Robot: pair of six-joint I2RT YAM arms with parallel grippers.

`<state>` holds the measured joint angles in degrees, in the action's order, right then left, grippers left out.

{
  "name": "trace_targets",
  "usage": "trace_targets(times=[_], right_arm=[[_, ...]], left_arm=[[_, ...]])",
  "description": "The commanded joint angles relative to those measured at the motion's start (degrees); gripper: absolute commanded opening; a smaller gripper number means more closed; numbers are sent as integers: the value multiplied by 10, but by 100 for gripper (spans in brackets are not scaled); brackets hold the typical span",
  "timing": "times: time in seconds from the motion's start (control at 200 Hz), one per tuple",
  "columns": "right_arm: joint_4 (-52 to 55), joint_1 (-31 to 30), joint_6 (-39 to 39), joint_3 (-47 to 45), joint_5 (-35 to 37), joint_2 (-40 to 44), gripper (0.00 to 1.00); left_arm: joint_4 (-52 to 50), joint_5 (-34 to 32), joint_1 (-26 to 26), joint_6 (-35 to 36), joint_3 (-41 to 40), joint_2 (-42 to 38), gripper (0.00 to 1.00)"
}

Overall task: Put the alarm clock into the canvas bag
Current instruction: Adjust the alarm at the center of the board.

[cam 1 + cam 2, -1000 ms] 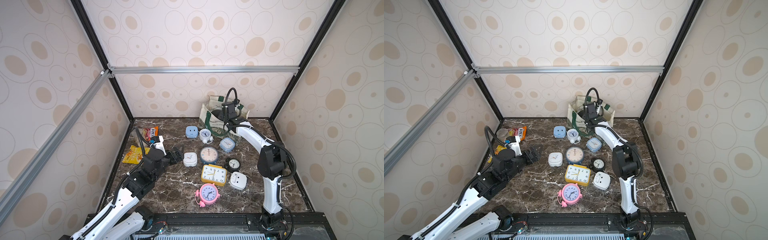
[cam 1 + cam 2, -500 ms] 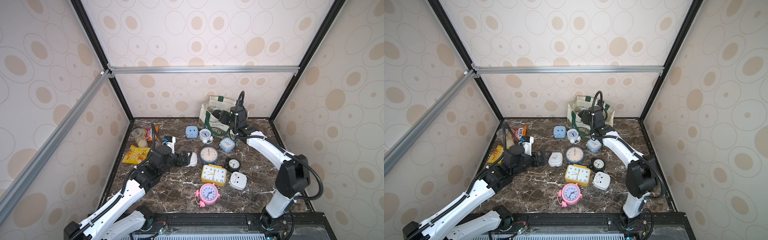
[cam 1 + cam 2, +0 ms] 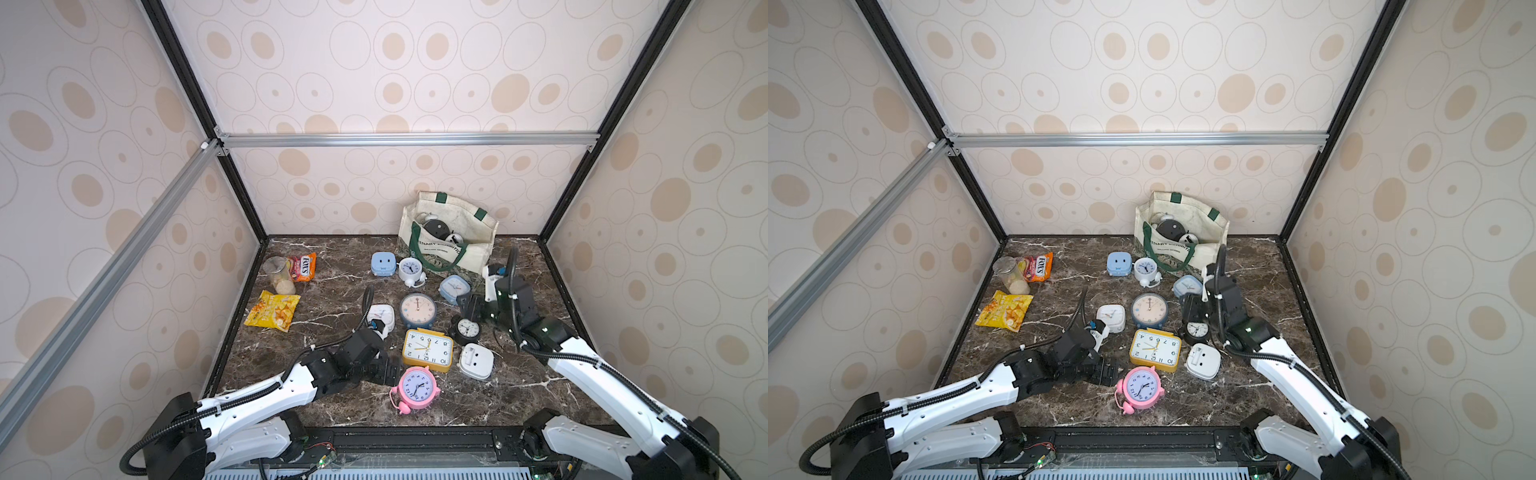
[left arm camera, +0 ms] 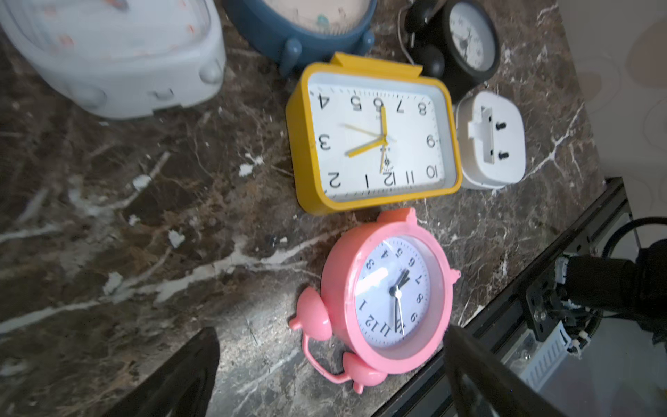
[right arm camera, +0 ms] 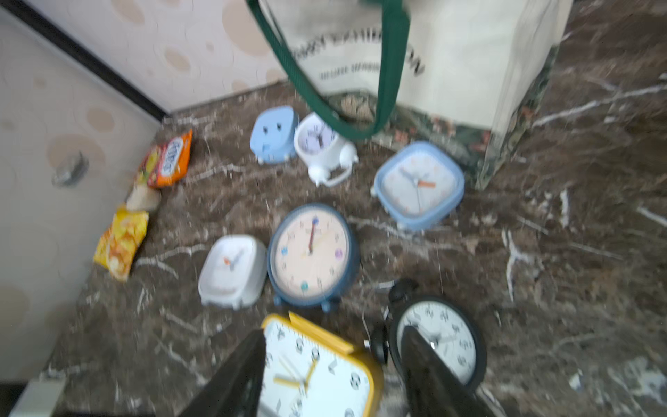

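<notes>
Left gripper spread and empty, hovering just beside the pink alarm clock at the front edge; right gripper parted, empty, hanging near the black clock. Sitting inside the canvas bag by the back wall: a few clocks; lying outside: nine.

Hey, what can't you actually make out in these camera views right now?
- Canvas bag: its front wall hides most of the contents in both top views, so the clocks inside can't be counted.
- Lettering on it: motion-blurred in the right wrist view, unreadable.
- Face-down white clock: dial hidden underneath.
- White square clock: partly covered by the left arm in a top view.
</notes>
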<state>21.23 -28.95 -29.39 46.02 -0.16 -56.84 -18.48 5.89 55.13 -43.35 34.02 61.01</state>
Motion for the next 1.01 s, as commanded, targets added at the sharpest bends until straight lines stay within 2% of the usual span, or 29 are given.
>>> trace_targets(times=[0.0,0.08,0.16,0.235,0.495,0.845,1.0], right_arm=[[101,-20,-19,-38,-80,64,55],[128,-34,-30,-64,-110,88,45],[131,-61,-44,-93,-112,99,33],[121,-82,-55,-118,-113,95,28],[47,-144,-86,-175,-122,41,24],[-43,-159,-101,-198,-139,-51,23],[-78,-163,-115,-207,-151,-84,22]], left_arm=[[9,2,39,-39,-14,-8,89],[8,4,62,-61,-37,3,76],[15,-6,89,-86,-59,12,68],[16,-26,111,-109,-71,19,64],[30,-79,136,-158,-72,64,63],[26,-143,134,-198,-41,145,66],[31,-149,118,-207,-23,194,67]])
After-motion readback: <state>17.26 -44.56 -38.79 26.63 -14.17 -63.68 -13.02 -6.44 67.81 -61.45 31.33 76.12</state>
